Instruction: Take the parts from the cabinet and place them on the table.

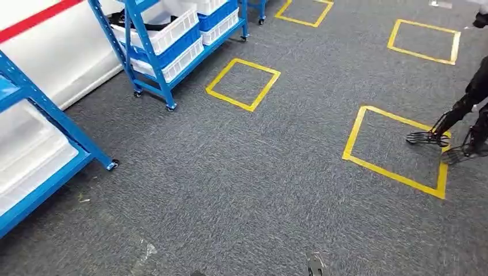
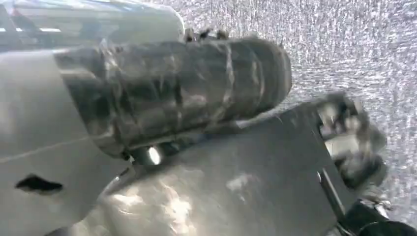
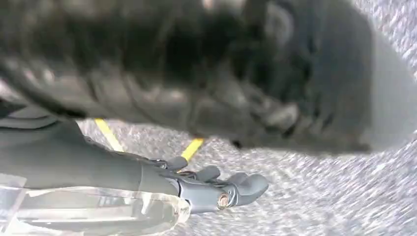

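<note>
Cabinet racks (image 1: 167, 46): 3 visible; 4 yellow floor squares (image 1: 243, 84).

Grey carpet (image 1: 241, 190) covers the floor, marked with yellow tape squares (image 1: 243, 84). A blue wheeled rack (image 1: 167, 43) with white and blue bins stands at the back, beside a white wall (image 1: 54, 49) with a red stripe. Another blue rack (image 1: 34, 149) with white trays stands at the left edge.
</note>
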Controlling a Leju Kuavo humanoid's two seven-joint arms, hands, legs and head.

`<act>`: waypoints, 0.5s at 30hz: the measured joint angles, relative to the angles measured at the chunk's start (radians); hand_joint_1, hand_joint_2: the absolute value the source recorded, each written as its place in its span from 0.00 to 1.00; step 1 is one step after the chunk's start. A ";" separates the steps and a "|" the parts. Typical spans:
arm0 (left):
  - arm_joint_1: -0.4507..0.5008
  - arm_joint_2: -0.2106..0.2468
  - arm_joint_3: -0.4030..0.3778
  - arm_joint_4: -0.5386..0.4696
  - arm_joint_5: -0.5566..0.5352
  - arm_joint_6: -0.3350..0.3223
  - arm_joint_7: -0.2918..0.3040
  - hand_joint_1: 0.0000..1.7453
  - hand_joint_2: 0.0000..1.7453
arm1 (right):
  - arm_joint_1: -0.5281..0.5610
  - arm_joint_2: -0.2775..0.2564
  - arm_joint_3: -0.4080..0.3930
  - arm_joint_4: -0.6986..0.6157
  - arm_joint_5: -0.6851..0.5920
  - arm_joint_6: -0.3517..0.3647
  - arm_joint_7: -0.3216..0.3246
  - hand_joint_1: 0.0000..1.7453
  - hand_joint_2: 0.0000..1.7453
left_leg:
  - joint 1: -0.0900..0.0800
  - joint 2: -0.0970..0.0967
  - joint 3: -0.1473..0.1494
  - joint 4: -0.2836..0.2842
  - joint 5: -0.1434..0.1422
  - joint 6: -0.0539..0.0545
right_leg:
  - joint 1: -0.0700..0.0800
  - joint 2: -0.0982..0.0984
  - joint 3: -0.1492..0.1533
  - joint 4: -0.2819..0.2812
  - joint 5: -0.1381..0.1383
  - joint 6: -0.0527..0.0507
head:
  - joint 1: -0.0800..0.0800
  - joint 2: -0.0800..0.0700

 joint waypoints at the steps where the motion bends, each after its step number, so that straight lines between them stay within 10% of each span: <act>1: -0.001 -0.002 -0.002 0.000 0.000 -0.003 0.005 0.00 0.00 | 0.003 -0.001 0.000 0.000 0.000 -0.002 0.000 0.00 0.00 | 0.001 0.007 -0.037 0.070 -0.031 -0.002 | 0.003 -0.019 0.000 0.001 -0.003 -0.003 | 0.000 0.000; 3: 0.000 -0.003 -0.008 0.000 0.001 -0.010 0.015 0.00 0.00 | 0.004 -0.003 0.000 0.000 0.000 -0.006 -0.006 0.00 0.00 | 0.001 0.012 -0.060 0.111 -0.030 -0.001 | 0.006 -0.046 0.001 0.003 -0.008 -0.004 | 0.000 0.000; 6: 0.003 -0.003 -0.016 0.000 0.005 -0.021 0.019 0.00 0.00 | 0.001 -0.003 0.000 0.000 0.000 -0.016 -0.012 0.00 0.00 | -0.005 0.031 0.056 -0.109 0.095 0.020 | 0.012 -0.080 0.014 0.003 -0.017 -0.003 | -0.001 0.000; 8: 0.002 0.001 -0.017 0.000 0.013 -0.024 0.019 0.00 0.00 | -0.001 -0.003 0.000 0.000 0.003 -0.018 -0.012 0.00 0.00 | -0.020 0.095 0.098 -0.192 0.095 0.043 | 0.018 -0.102 0.025 -0.003 -0.022 0.001 | 0.003 0.000; 12: 0.002 0.006 -0.017 0.001 0.031 -0.024 0.003 0.00 0.00 | -0.003 0.000 0.001 0.000 0.018 -0.014 -0.009 0.00 0.00 | -0.019 0.047 0.104 -0.219 0.107 0.052 | 0.022 -0.141 0.040 -0.012 -0.026 0.021 | 0.002 0.000; 15: 0.002 0.007 -0.017 0.001 0.044 -0.028 -0.007 0.00 0.00 | -0.004 0.001 0.008 -0.002 0.031 -0.016 -0.009 0.00 0.00 | -0.004 0.020 0.123 -0.237 0.118 0.054 | 0.010 -0.033 -0.017 0.117 -0.104 0.037 | 0.015 0.000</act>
